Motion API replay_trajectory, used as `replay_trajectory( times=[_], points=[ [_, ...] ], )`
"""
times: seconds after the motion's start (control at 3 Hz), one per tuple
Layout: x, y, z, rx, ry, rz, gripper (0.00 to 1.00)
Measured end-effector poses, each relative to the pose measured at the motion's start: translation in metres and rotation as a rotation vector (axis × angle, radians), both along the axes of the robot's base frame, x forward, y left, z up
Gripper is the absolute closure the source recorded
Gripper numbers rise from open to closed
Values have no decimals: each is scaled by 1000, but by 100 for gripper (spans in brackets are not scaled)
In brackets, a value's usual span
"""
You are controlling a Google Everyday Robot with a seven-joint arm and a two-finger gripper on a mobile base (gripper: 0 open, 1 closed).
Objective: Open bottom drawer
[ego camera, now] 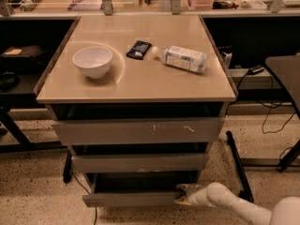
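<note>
The bottom drawer [131,198] is the narrowest grey front, lowest of three under the tan table top. It stands pulled out a little, with a dark gap behind its front. My gripper [184,196] is at the drawer's right end, at the top edge of the front, on a white arm that comes in from the lower right. The mid-width drawer front [138,163] and the widest, scratched front [138,131] sit above it.
On the table top [136,86] lie a white bowl [93,61], a black packet [139,49] and a lying plastic bottle [182,58]. A black frame bar [239,165] runs along the floor to the right. A dark table [286,71] stands at far right.
</note>
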State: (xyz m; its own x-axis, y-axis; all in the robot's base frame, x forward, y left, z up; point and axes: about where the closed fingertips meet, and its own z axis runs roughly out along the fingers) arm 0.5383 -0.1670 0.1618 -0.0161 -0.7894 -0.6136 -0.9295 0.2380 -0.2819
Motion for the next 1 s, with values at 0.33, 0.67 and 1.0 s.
replay_trajectory(
  times=[0.33,0.67,1.0],
  points=[
    [-15,-2,0,12,21,7,77],
    [-27,-2,-3,25,39,6,99],
    [-27,-1,2,25,39,6,100]
  ],
)
